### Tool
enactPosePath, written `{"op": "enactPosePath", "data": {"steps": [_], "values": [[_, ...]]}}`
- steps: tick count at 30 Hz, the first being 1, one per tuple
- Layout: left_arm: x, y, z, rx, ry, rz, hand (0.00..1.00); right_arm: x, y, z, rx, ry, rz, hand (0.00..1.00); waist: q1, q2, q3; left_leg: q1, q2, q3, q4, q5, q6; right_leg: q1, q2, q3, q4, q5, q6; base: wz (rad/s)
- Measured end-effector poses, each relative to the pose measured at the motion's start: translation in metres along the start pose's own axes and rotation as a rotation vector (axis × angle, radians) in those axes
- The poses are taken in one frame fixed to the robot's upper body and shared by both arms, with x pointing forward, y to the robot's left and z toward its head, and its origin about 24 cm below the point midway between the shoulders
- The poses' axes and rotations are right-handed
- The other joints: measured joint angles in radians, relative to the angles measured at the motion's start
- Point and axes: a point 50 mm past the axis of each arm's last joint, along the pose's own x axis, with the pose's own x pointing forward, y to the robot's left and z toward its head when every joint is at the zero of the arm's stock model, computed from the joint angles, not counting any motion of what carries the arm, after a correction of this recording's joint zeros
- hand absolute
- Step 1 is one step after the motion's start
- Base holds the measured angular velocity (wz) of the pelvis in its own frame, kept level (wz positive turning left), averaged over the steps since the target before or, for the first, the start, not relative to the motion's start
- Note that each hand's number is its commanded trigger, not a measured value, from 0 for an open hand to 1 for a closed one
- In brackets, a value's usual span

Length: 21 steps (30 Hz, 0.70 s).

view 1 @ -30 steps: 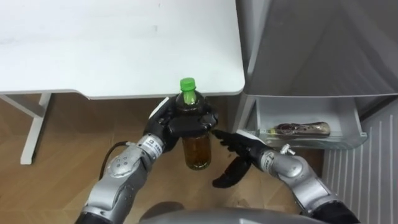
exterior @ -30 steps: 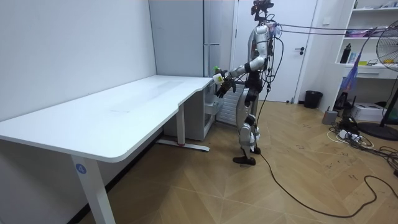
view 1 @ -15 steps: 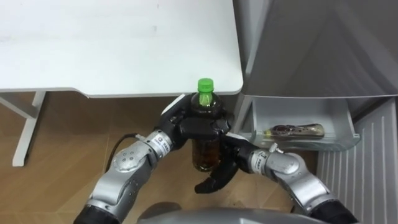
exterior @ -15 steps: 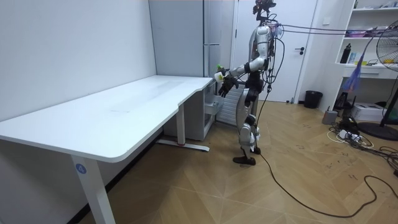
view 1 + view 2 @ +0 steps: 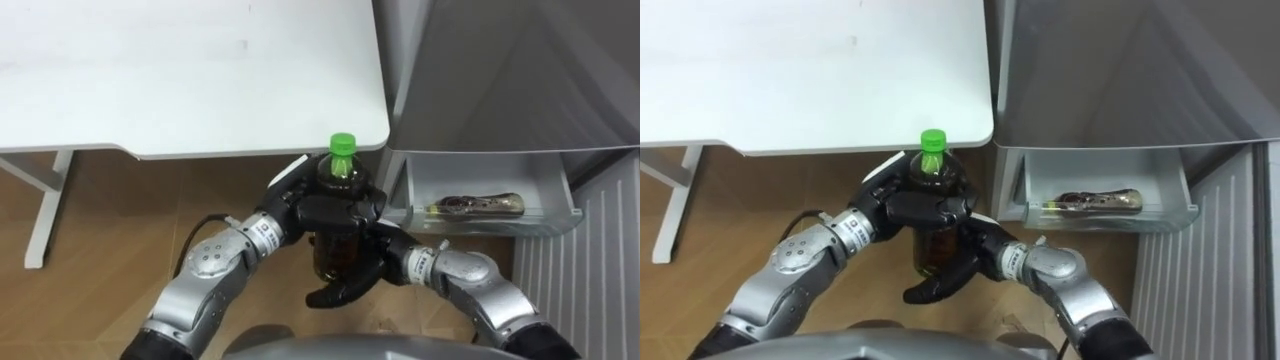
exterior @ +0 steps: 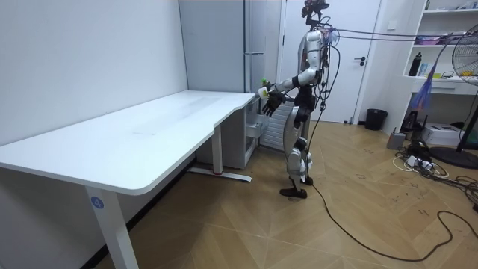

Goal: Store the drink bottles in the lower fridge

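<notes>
A broad white table with rounded corners (image 5: 180, 70) lies across the upper part of the eye views. It stands on a white metal leg (image 5: 45, 215) over a brown wooden herringbone floor (image 5: 110, 220). In the room view a white door (image 6: 355, 82) stands at the back, with a small black bin (image 6: 376, 119) near it. Further towards the room view's right are a white shelf unit (image 6: 441, 13), a standing fan (image 6: 467, 52) and loose cables (image 6: 418, 161) on the floor.
</notes>
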Motion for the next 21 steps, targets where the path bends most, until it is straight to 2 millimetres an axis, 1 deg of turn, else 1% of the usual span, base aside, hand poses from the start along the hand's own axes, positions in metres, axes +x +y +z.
{"op": "enactPosePath", "data": {"steps": [2, 3, 5, 6, 7, 8, 9, 16, 21], "values": [[0.0, 0.0, 0.0, 0.001, 0.0, -0.005, 1.0, 0.0, 0.0, 0.0, 0.026, -0.012, 0.004, 0.0, -0.001, 0.0, 0.0, 0.0, 0.0, 0.001, 0.0, 0.0, 0.0, 0.0, 0.0, 0.003, 0.0, 0.0, 0.0, 0.0], [0.0, 0.0, 0.0, 0.006, 0.003, -0.011, 1.0, 0.0, 0.001, 0.0, 0.039, -0.016, 0.008, 0.16, -0.002, -0.001, -0.0001, 0.001, 0.0, 0.001, 0.0, 0.0, 0.0, 0.0, 0.001, 0.005, 0.0, 0.0, 0.0, 0.0], [0.0, -0.001, -0.001, 0.019, 0.008, -0.017, 1.0, 0.0, 0.002, -0.001, 0.065, -0.018, 0.015, 0.29, -0.005, -0.001, -0.0001, 0.004, 0.0, 0.001, 0.0, 0.0, 0.0, 0.002, 0.001, 0.006, 0.0, 0.0, 0.0, 0.0], [0.0, -0.001, -0.001, 0.023, 0.012, -0.02, 1.0, 0.0, 0.003, -0.003, 0.08, -0.018, 0.018, 0.44, -0.006, 0.0, -0.0001, 0.01, 0.0, 0.002, 0.0, 0.0, 0.0, 0.005, 0.001, 0.007, 0.0, 0.0, 0.0, 0.0], [-0.001, -0.002, -0.002, 0.026, 0.016, -0.022, 1.0, 0.0, 0.004, -0.004, 0.09, -0.018, 0.019, 0.53, -0.006, 0.0, -0.0001, 0.013, 0.0, 0.002, -0.001, 0.0, 0.0, 0.007, 0.001, 0.007, 0.0, 0.0, 0.0, 0.0], [0.0, -0.002, -0.002, 0.027, 0.017, -0.024, 1.0, -0.001, 0.004, -0.005, 0.099, -0.02, 0.019, 0.81, -0.006, 0.0, -0.0002, 0.013, 0.001, 0.002, -0.001, 0.0, 0.0, 0.007, 0.001, 0.007, 0.0, 0.0, 0.0, 0.0], [0.0, -0.002, -0.002, 0.027, 0.018, -0.025, 1.0, -0.001, 0.005, -0.006, 0.123, -0.023, 0.021, 1.0, -0.006, 0.0, -0.0001, 0.013, 0.001, 0.002, -0.001, 0.0, 0.0, 0.007, 0.001, 0.008, 0.0, 0.0, 0.0, 0.0], [0.0, -0.006, -0.005, 0.033, 0.032, -0.038, 1.0, -0.003, 0.007, -0.012, 0.164, -0.021, 0.023, 1.0, -0.007, 0.006, -0.0036, 0.014, 0.001, 0.002, -0.001, 0.0, 0.0, 0.007, 0.001, 0.008, 0.002, 0.0, 0.0, 0.0], [0.0, -0.007, -0.007, 0.019, 0.04, -0.041, 1.0, -0.005, 0.008, -0.015, 0.158, -0.014, 0.027, 1.0, -0.006, 0.006, -0.0037, 0.013, 0.001, 0.005, -0.001, 0.0, 0.0, 0.005, 0.001, 0.009, 0.002, 0.0, 0.0, 0.0]]}}
